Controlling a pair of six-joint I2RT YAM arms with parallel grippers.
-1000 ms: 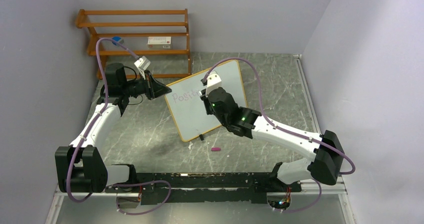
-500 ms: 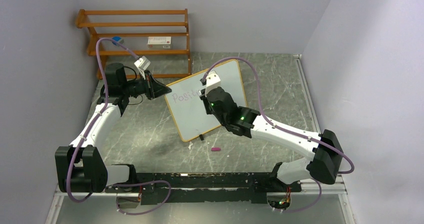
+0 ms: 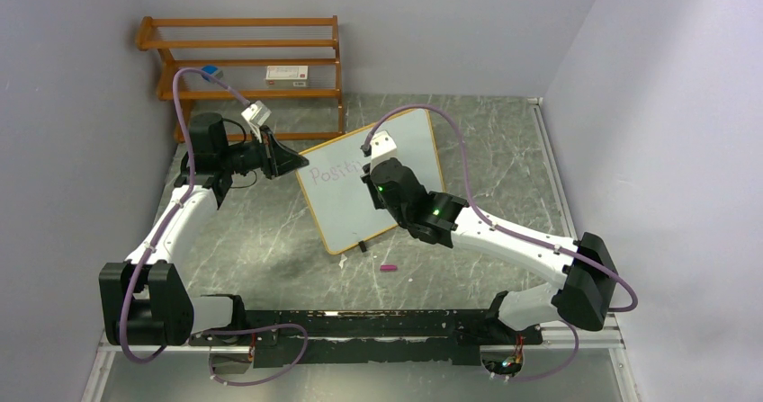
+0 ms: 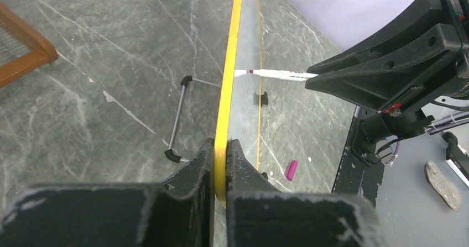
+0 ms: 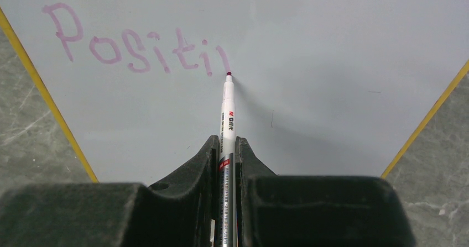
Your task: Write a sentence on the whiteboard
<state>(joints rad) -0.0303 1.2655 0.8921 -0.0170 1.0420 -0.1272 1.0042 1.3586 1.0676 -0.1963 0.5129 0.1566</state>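
Observation:
The whiteboard (image 3: 346, 209) stands tilted on the floor, white with a thin yellow-wood frame. My left gripper (image 3: 290, 162) is shut on its left edge; in the left wrist view the fingers (image 4: 194, 172) clamp the yellow frame (image 4: 225, 103). My right gripper (image 3: 372, 170) is shut on a white marker (image 5: 227, 117), whose purple tip touches the board (image 5: 332, 64). The sentence (image 5: 133, 48) reads "Positi" plus one fresh stroke, in purple, on a single line. The marker also shows in the left wrist view (image 4: 276, 73), touching the board face.
A purple marker cap (image 3: 388, 267) lies on the floor in front of the board, also in the left wrist view (image 4: 290, 169). A wooden shelf rack (image 3: 243, 60) stands at the back left. Grey walls close in both sides.
My right gripper has shifted slightly with the marker on the board. The left arm and the board have not moved.

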